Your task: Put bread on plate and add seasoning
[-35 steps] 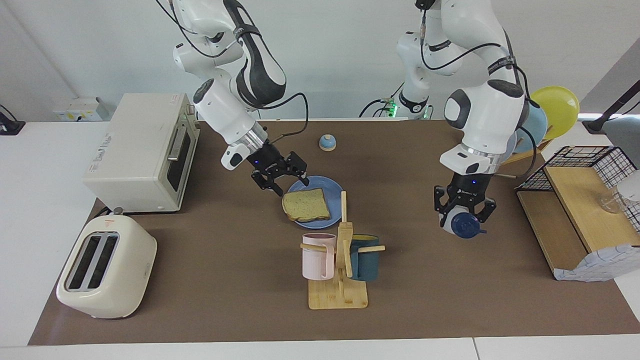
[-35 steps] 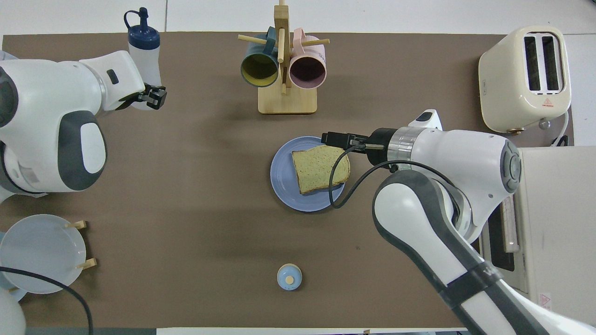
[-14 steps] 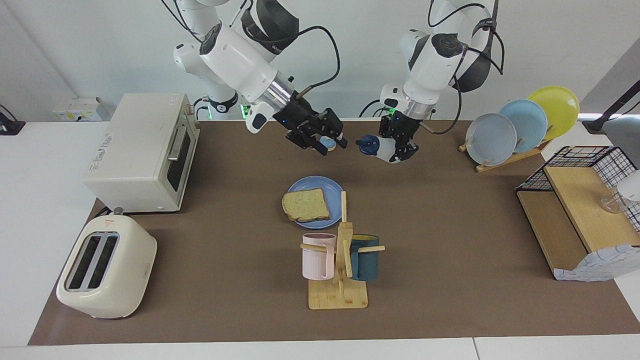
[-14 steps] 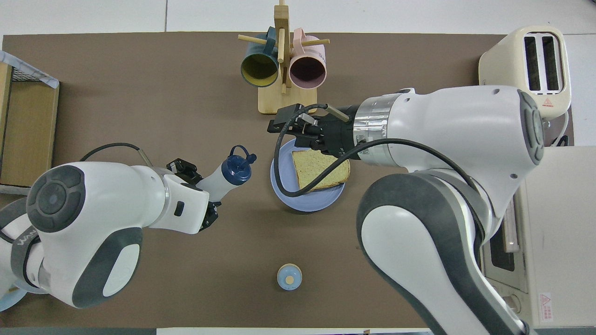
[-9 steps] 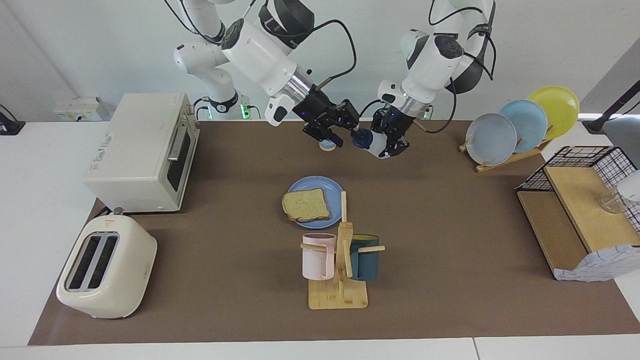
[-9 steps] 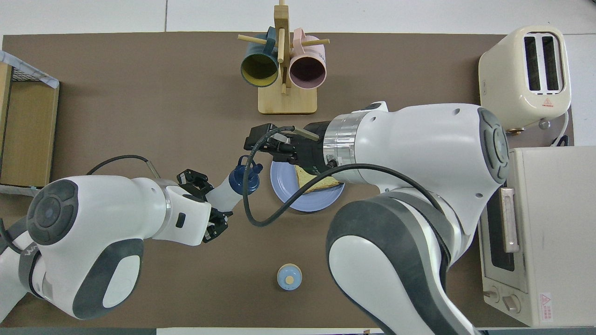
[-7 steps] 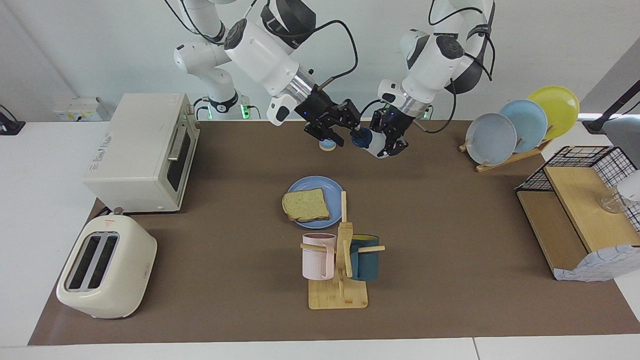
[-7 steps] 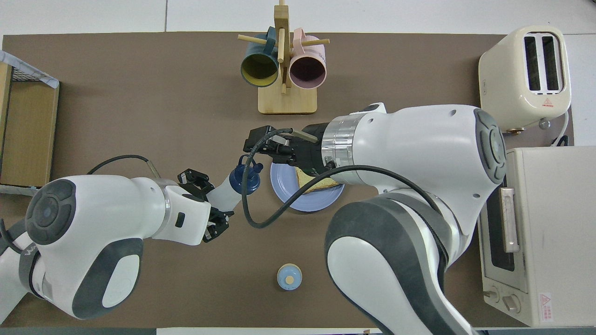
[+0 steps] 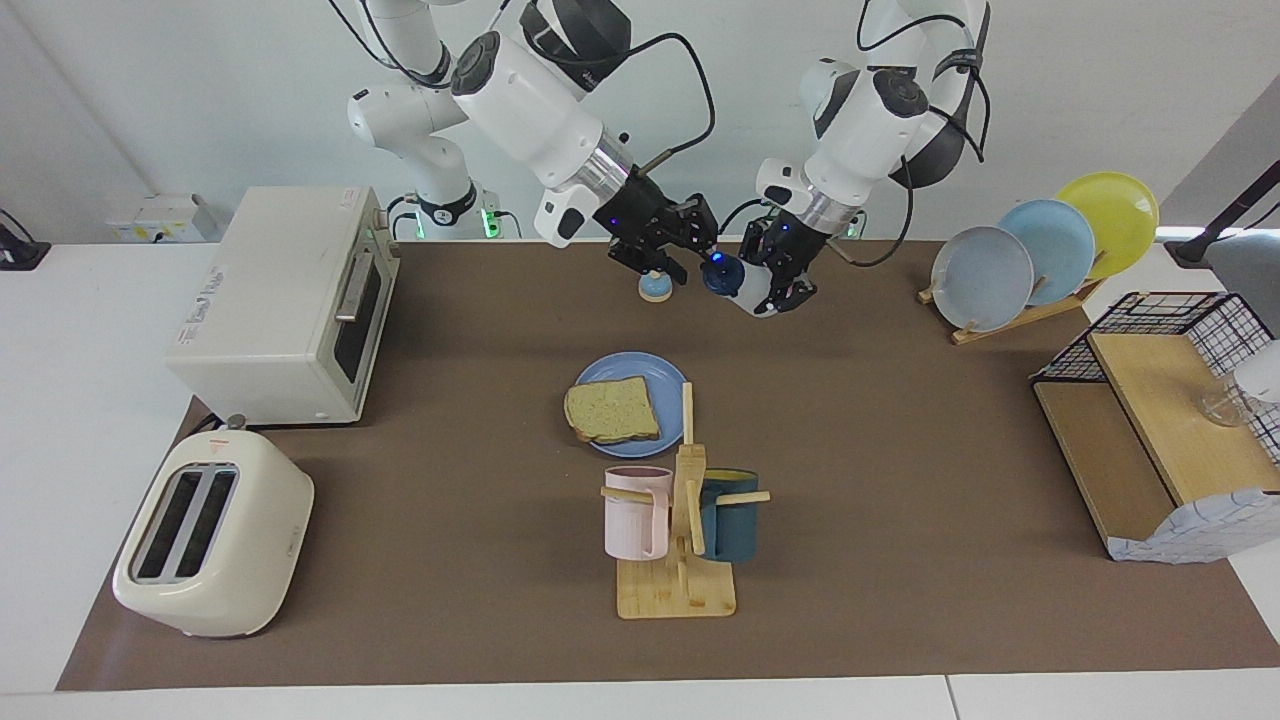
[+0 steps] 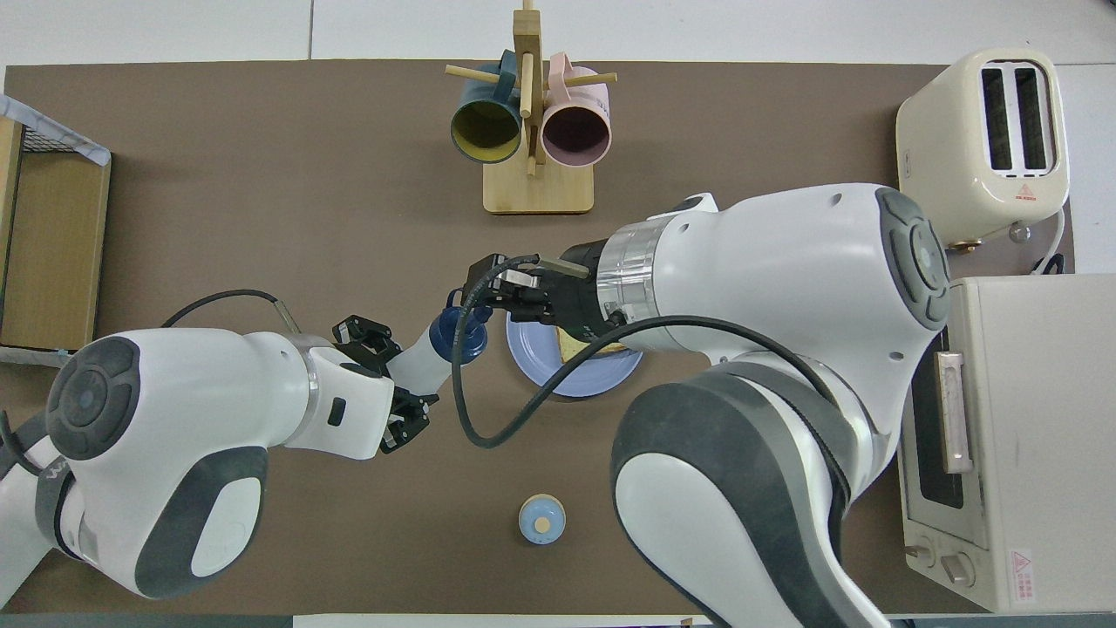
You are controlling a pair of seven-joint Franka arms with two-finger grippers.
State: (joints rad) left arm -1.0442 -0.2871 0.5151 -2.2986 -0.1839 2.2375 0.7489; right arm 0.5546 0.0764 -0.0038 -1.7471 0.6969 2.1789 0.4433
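Note:
The bread (image 9: 612,410) lies flat on the blue plate (image 9: 630,372) in the middle of the table, just on the robots' side of the mug rack. My left gripper (image 9: 775,275) is up in the air, shut on the seasoning bottle (image 9: 748,292), which is tilted with its navy cap pointing at the right gripper. My right gripper (image 9: 693,250) hangs open over the plate's edge, its tips right at that cap; I cannot tell whether they touch it. In the overhead view the right gripper (image 10: 478,288) and its arm cover most of the bread, and the seasoning bottle (image 10: 427,358) appears beside the plate (image 10: 558,379).
A small blue-topped bell (image 9: 655,288) stands near the robots. The mug rack (image 9: 680,520) holds a pink and a teal mug. An oven (image 9: 285,300) and a toaster (image 9: 210,535) stand at the right arm's end. A plate rack (image 9: 1040,260) and a wooden shelf (image 9: 1150,430) stand at the left arm's end.
The left arm carried the bottle from the left arm's end and tilted it near the plate. The right gripper left the plate, rose and closed in on the bottle's cap.

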